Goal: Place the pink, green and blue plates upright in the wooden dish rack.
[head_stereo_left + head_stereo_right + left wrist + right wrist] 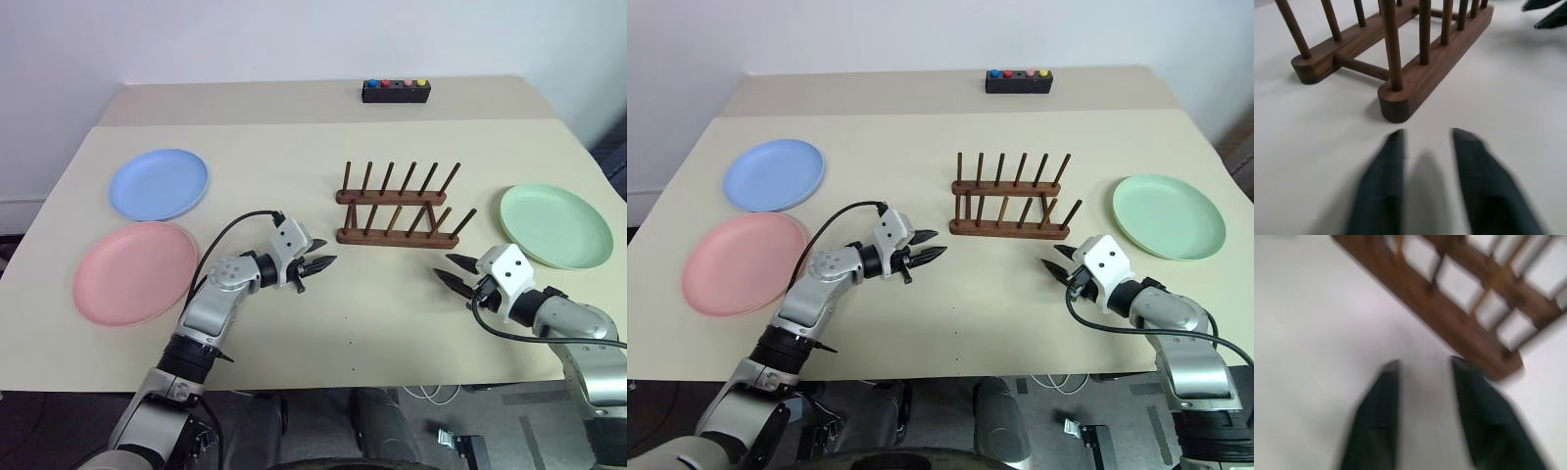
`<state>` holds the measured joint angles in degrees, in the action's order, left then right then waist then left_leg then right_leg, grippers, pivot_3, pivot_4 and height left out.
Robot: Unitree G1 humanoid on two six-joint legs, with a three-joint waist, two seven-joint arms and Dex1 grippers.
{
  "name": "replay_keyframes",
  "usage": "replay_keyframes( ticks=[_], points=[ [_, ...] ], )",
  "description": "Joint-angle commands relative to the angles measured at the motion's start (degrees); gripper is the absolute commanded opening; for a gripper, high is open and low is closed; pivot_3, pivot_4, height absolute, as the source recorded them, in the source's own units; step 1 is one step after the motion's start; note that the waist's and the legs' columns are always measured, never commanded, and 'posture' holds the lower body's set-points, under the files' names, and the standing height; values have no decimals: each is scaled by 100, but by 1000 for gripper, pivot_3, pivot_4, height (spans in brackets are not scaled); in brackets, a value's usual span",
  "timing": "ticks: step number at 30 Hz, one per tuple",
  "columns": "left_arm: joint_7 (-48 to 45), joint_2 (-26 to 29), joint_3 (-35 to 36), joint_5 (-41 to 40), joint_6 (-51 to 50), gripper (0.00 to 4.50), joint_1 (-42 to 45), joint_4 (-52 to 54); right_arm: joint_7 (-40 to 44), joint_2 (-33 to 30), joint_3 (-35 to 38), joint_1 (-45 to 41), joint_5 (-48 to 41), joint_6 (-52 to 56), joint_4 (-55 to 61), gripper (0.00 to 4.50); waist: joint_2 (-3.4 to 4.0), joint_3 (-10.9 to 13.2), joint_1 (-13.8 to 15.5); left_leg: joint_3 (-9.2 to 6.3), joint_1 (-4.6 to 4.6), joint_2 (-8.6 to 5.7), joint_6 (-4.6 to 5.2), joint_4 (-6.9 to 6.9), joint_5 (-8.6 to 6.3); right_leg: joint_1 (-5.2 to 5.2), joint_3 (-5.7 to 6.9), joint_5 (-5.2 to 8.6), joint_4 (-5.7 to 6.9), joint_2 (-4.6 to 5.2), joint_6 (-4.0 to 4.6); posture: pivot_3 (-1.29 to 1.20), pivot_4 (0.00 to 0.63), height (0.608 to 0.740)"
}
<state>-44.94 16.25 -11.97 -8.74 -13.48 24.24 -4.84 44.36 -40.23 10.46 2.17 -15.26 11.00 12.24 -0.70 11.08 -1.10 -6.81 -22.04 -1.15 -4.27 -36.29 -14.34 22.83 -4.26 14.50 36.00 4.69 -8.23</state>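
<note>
Nearest me, low in the frame, my left end effector (pixel 315 265) hovers left of centre over the pale surface (pixel 392 323), its two black fingers parted and grasping nothing. My right end effector (pixel 455 270) sits at lower right, fingers likewise spread and empty — both tips point inward toward the middle of the frame.

Just beyond them, slightly right of centre, stands the wooden dish rack (pixel 397 211), its two rails of upright pegs bare. From my left wrist, the near end of the rack (pixel 1400 83) lies close ahead of my fingers.

At centre left the pink plate (pixel 135 272) lies flat on the surface, and the blue plate (pixel 159 183) lies flat just above it in the frame, their rims nearly touching. The green plate (pixel 555 224) lies flat at the right edge, beside the rack's right end but apart from it.

Farthest off, at top centre — a small black box with coloured buttons (pixel 396 90).
</note>
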Motion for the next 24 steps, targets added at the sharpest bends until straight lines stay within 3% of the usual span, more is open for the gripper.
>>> replay_keyframes(
  ticks=[1,3,4,10,13,16,24],
  points=[
    [-40,246,521,-535,-447,3431,-57,849,188,-67,-113,-94,-286,228,636,3345,0,0,-4,0,0,0,0,0,0,1,0,0,0,0,0,0,150,740],
    [64,375,699,-631,-628,4395,-96,1061,199,-26,-229,-142,-289,288,759,4374,0,0,9,0,0,0,0,0,0,0,0,0,-1,0,0,0,150,740],
    [153,441,812,-658,-720,4459,-100,1123,205,-18,-298,-159,-257,292,813,4453,0,0,12,0,0,0,0,0,0,0,0,0,-1,0,0,0,150,740],
    [934,1334,2107,-652,-1435,4459,-189,1236,455,130,-920,-382,-400,334,1391,4453,-5,3,-44,-1,-1,2,0,3,0,8,1,1,1,-2,0,0,150,740],
    [1393,1947,2852,-573,-1917,4459,-321,1204,534,182,-1168,-606,-316,271,1283,4453,-9,5,-89,-1,-4,3,0,8,0,13,1,1,1,-2,1,0,150,740],
    [1867,2187,3354,-612,-2462,4459,-270,1144,639,146,-1256,-707,-263,168,1078,4453,-25,14,-61,-3,-11,1,0,6,0,14,4,1,-1,1,0,0,150,740],
    [2562,2576,3854,-522,-3987,4459,-557,1180,948,108,-1308,-1022,-299,-11,806,4453,-29,15,-7,-4,-10,1,-1,6,0,17,6,1,2,1,1,0,150,740]
  ],
)
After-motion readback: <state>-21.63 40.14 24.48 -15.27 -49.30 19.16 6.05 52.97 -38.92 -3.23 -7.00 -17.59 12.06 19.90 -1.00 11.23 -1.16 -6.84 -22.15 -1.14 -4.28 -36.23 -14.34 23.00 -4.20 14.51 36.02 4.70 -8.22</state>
